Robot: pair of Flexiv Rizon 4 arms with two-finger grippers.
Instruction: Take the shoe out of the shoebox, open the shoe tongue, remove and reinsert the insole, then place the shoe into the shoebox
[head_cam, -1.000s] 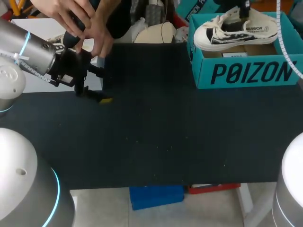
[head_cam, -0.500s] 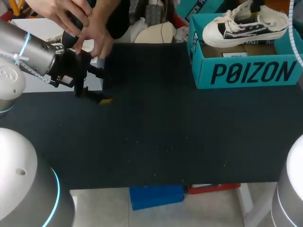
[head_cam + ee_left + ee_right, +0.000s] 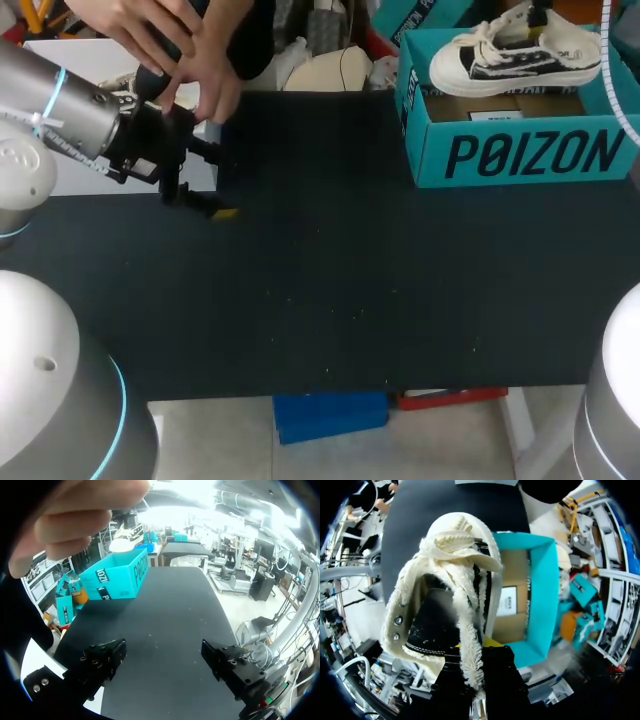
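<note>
Head view: last step in hand. Cream canvas low-top shoe with black side panels hangs just above the open teal cardboard shoebox, gripped near the heel by the right end effector. Left end effector, fingers spread and empty, hovers over the black bench; a person's hands touch its wrist. Next move, by judgement: lower the shoe into the box.
</note>
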